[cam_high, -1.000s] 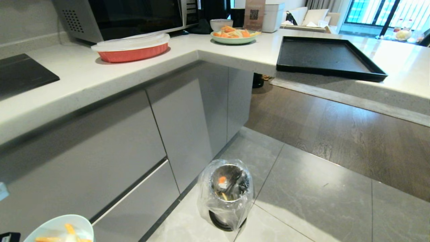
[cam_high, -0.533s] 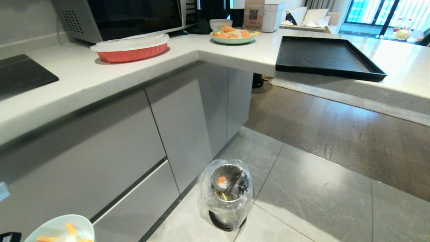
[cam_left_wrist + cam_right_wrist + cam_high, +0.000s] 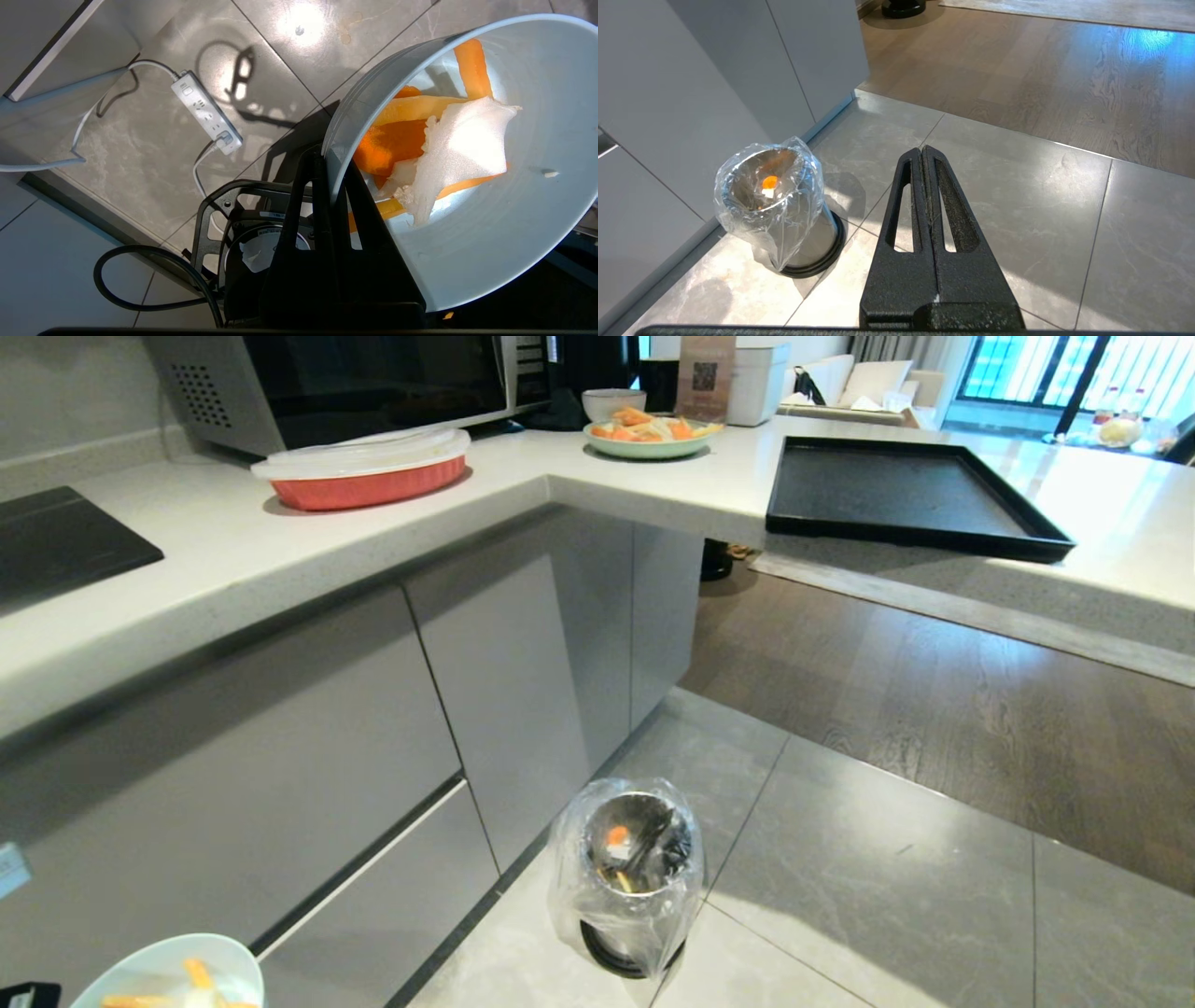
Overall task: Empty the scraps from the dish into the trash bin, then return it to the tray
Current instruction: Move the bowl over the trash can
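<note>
Head view shows an L-shaped white counter (image 3: 280,560) over grey cabinets, with grey floor tiles (image 3: 887,896) below meeting a wooden floor. On the counter's right-hand run lies the black tray (image 3: 896,490), bare, its near edge overhanging the counter's front edge. At the back of the counter's left run stands a microwave (image 3: 355,378), and just in front of it a red oval baking dish (image 3: 364,476) under a clear lid. Near the counter's inner corner sits a wide pale-green plate (image 3: 644,446) heaped with orange slices, a greyish bowl (image 3: 611,401) just behind it. On the floor tiles, close to the cabinet base, stands the trash bin (image 3: 627,868), shiny metal, lined with a crinkled clear bag, a few orange bits already inside.

The dish (image 3: 490,242) hangs low over the floor beside the cabinets, well apart from the bin and far from the tray. The left pincer (image 3: 327,172) pinches the dish's rim, one finger inside and one outside. The scraps (image 3: 434,140), orange and yellow strips under a white lump, lie in the dish. A white power strip (image 3: 205,112) lies on the tiles beneath.

The right pincer (image 3: 923,154) hangs over the tiles near the bin, fingers pressed together, holding nothing.
</note>
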Controlling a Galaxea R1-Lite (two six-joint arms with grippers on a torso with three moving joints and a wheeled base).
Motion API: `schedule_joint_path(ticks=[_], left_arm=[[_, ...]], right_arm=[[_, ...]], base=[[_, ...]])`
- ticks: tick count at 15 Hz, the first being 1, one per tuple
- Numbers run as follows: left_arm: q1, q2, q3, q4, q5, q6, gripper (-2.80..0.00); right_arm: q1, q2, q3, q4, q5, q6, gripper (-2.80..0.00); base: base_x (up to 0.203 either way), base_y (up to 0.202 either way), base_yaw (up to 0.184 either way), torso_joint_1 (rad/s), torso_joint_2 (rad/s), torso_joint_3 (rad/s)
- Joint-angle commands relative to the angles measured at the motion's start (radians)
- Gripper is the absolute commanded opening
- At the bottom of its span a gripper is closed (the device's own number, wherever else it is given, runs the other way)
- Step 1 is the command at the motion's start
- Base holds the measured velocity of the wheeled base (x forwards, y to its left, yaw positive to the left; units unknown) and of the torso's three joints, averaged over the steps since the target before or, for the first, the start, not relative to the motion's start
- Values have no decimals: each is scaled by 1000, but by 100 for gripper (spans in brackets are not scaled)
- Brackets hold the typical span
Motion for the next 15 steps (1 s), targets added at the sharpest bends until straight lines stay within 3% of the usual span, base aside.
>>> schedule_joint_path(ticks=[1, 11, 15], left_arm=[[1, 2, 0, 6, -5, 0, -280], [-4, 15, -5, 5, -5, 2, -280], [-4, 19, -6, 5, -5, 2, -280]], right_arm=[[0, 0, -1, 0, -1, 0, -280], [0, 0, 0, 0, 0, 0, -280], [0, 0, 0, 0, 0, 0, -280]], base=[[0, 0, 0, 0, 0, 0], [0, 0, 0, 0, 0, 0], [-1, -165, -2, 4, 2, 1]])
